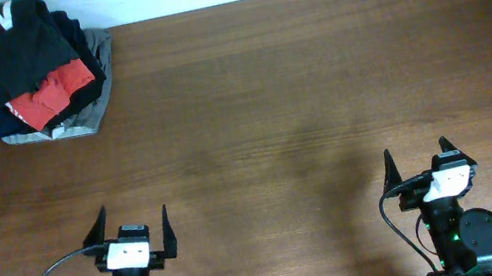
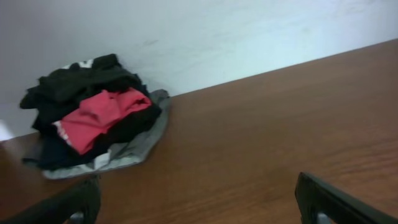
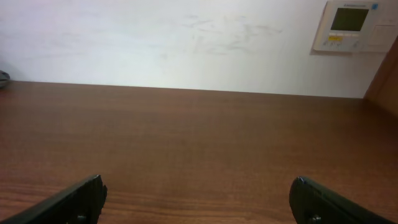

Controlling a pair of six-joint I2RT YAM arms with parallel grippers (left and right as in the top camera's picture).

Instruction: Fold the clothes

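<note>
Three piled, dark clothes [image 1: 8, 53] around red T-shirt [image 1: 55, 93], grey garment [image 1: 103, 62] underneath.

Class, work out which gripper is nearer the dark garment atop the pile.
Left. The left gripper sits at the same side of the table as the dark garment; the right gripper is far across.

Lay open across brown wooden tabletop [image 1: 320, 94]; barred only far-left by heaped crumpled black garment [image 1: 16, 41], red T-shirt [image 1: 55, 93], grey garment [image 1: 99, 77].
</note>
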